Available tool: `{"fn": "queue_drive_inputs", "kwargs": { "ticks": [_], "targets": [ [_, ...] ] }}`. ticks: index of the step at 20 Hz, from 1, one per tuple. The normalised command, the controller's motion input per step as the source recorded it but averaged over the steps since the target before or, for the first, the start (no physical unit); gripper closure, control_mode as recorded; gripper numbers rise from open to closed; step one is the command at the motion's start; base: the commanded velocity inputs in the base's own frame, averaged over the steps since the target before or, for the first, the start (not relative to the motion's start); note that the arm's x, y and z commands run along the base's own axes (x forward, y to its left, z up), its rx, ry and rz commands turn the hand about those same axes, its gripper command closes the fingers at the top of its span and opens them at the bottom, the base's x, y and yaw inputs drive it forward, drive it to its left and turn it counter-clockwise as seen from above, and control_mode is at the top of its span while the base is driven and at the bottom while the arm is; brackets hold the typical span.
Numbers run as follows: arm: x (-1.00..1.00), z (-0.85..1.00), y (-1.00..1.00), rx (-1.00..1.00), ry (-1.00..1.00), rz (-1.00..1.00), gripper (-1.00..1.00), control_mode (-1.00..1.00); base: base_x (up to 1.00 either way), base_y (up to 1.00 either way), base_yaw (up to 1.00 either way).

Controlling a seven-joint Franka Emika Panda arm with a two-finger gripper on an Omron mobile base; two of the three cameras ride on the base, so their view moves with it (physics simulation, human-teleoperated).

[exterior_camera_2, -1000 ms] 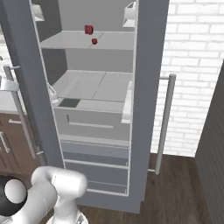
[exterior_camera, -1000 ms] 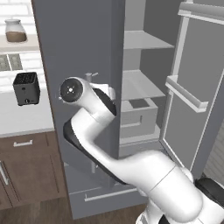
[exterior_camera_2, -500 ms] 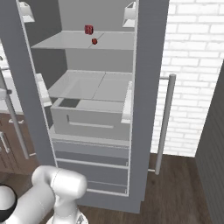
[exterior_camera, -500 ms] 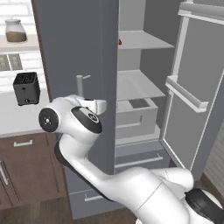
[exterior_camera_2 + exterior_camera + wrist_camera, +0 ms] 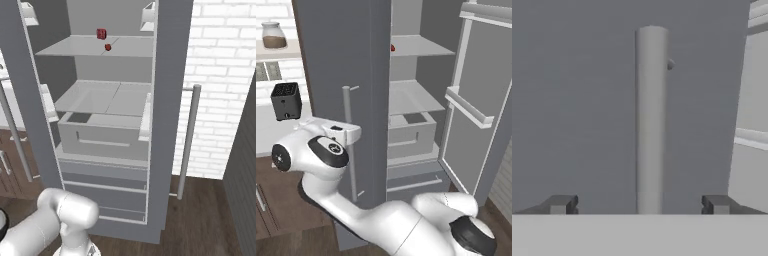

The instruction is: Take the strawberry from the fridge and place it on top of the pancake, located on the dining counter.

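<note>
Kitchen, dark wood floor (image 5: 200, 210), white brick wall (image 5: 225, 65) right of the fridge (image 5: 341, 55). Left of the fridge a white worktop (image 5: 268, 132) over dark brown cabinets (image 5: 273, 200), with a black toaster (image 5: 286, 101) on it. Above, a shelf (image 5: 268, 49) carries a glass jar (image 5: 274, 35) with brown contents.

Fridge is tall, matte grey. Its right door (image 5: 478, 110) is swung wide open, with a pale bin rail (image 5: 468, 107) on the inside. Left door is partly open; its long thin vertical handle (image 5: 347, 140) stands just beside the arm's wrist. Right base view looks straight into the open compartment, another long handle (image 5: 187, 135) at its right.

Inside: upper pale grey shelf (image 5: 75, 47) holds two red things. The strawberry (image 5: 108, 47), tiny and dark red, sits near the shelf's front middle. Behind it and slightly left, apart from it, a larger blocky red lump (image 5: 101, 33). In the left base view only a red speck shows at the door edge; cannot tell which one. Middle shelf (image 5: 100, 97) looks bare. Below it a pale drawer (image 5: 100, 137) sits pulled out, open at top, contents not visible. Two lower outer drawers (image 5: 105, 192) are closed.

Tool (image 5: 639, 205) is released, fingers (image 5: 559, 204) spread wide, with the handle upright between them and not touched. It grasps nothing.
</note>
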Motion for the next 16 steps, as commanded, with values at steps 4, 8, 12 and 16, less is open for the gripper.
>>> {"fn": "queue_drive_inputs", "kwargs": {
  "ticks": [4, 8, 12, 16],
  "targets": [
    [-1.00, 0.14, -0.24, 0.18, -0.08, 0.01, -1.00, -1.00, 0.00, 0.00, 0.00],
    [-0.42, -0.01, -0.89, 0.65, 0.02, 0.05, -1.00, -1.00, 0.00, 0.00, 0.00],
    [-0.29, 0.03, -1.00, 0.95, 0.00, 0.05, -1.00, -1.00, 0.00, 0.00, 0.00],
    [-0.21, 0.04, -1.00, 0.90, 0.08, 0.11, -1.00, -1.00, 0.00, 0.00, 0.00]
  ]
}}
